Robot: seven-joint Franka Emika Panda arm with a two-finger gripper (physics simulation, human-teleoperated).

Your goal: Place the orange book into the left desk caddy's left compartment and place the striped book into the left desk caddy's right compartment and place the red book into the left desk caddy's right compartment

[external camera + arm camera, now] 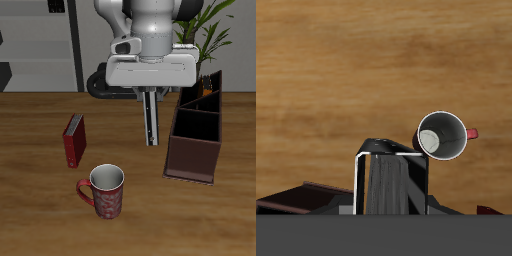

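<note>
My gripper [149, 92] is shut on the striped book [150, 120], a thin dark book hanging upright above the table, between the red book and the left desk caddy. In the wrist view the striped book [389, 180] fills the space between my fingers, seen end-on. The red book [73, 140] stands upright on the table, apart from the gripper. The left desk caddy [196, 150] is a long dark maroon box. An orange sliver [206, 83], seemingly the orange book, shows in its far, tall-walled end. The compartments nearer the table's front edge look empty.
A red-patterned mug [104, 190] with a white inside stands near the table's front edge, below the red book; the wrist view shows the mug [442, 136] too. A potted plant [212, 35] rises behind the caddy. Shelving stands at the back.
</note>
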